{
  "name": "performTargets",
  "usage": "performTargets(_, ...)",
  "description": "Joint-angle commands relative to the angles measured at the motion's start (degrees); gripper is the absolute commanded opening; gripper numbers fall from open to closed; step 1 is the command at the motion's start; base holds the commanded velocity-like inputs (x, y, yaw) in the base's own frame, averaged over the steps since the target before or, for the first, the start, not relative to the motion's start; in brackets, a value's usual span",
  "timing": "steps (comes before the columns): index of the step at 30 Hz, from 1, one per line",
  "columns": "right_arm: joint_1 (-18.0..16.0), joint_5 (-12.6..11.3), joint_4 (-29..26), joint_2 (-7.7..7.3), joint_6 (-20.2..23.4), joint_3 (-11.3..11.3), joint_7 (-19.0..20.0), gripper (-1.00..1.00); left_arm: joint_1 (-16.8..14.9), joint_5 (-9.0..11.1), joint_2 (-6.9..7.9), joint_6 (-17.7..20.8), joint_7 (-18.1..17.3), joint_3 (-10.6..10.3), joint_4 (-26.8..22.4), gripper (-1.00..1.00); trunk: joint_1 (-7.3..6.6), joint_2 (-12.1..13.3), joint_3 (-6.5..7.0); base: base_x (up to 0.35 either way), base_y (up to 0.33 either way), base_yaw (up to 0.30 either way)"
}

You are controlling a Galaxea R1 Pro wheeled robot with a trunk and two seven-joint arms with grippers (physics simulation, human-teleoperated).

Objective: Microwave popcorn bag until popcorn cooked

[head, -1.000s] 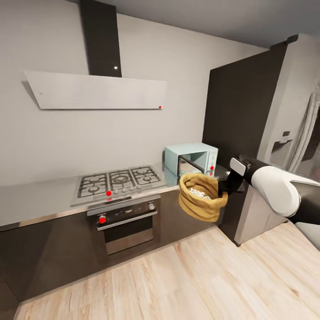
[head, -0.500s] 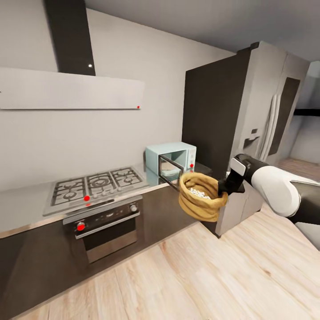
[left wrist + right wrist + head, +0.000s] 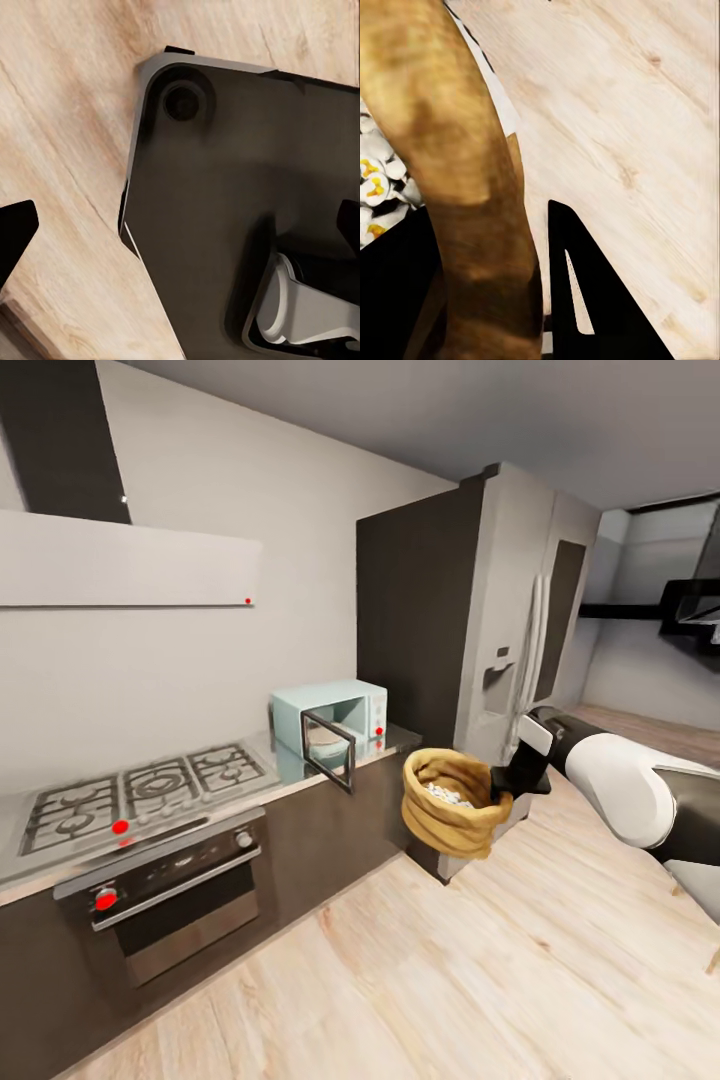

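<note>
Right gripper (image 3: pixel 497 788) clamps the rolled rim of the wrinkled tan-gold cloth popcorn bag (image 3: pixel 452 803), held in mid-air over the light wood floor (image 3: pixel 420 970); whitish popcorn (image 3: pixel 445 793) inside. Pale mint-blue microwave (image 3: pixel 330 722) sits door ajar on the grey metal-look countertop (image 3: pixel 398 739). Left gripper's (image 3: pixel 180 225) state: empty. Popcorn looks cooked, but the bag has still to be heated; next likely calls for putting the bag into the microwave w/o spilling.

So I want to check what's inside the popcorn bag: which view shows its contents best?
The right wrist view: the popcorn appears close up, white pieces with yellow spots, beside the popcorn bag wall. The head view shows the whole bag with tiny whitish pieces inside. The left wrist view faces the floor.
</note>
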Motion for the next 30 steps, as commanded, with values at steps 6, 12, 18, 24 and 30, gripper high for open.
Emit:
performTargets(6, 0.0, 0.1, 0.1, -0.02, 0.0, -0.6, -0.4, -1.0, 0.0, 0.0, 0.0, -0.2, 0.0, 0.2, 0.0, 1.0, 0.03, 0.0, -0.02, 0.171, -0.286, -0.108)
performTargets(12, 0.0, 0.1, 0.1, -0.02, 0.0, -0.6, -0.4, -1.0, 0.0, 0.0, 0.0, -0.2, 0.0, 0.2, 0.0, 1.0, 0.03, 0.0, -0.02, 0.179, -0.286, -0.003)
performTargets(18, 0.0, 0.0, 0.1, -0.02, 0.0, -0.6, -0.4, -1.0, 0.0, 0.0, 0.0, -0.2, 0.0, 0.2, 0.0, 1.0, 0.03, 0.0, -0.02, 0.179, -0.272, 0.134)
performTargets(24, 0.0, 0.0, 0.1, -0.02, 0.0, -0.6, -0.4, -1.0, 0.0, 0.1, 0.0, -0.2, 0.0, 0.2, 0.0, 1.0, 0.03, 0.0, -0.02, 0.179, -0.269, 0.149)
performTargets(30, 0.0, 0.1, 0.1, -0.02, 0.0, -0.6, -0.4, -1.0, 0.0, 0.0, 0.0, -0.2, 0.0, 0.2, 0.0, 1.0, 0.03, 0.0, -0.02, 0.179, -0.269, 0.127)
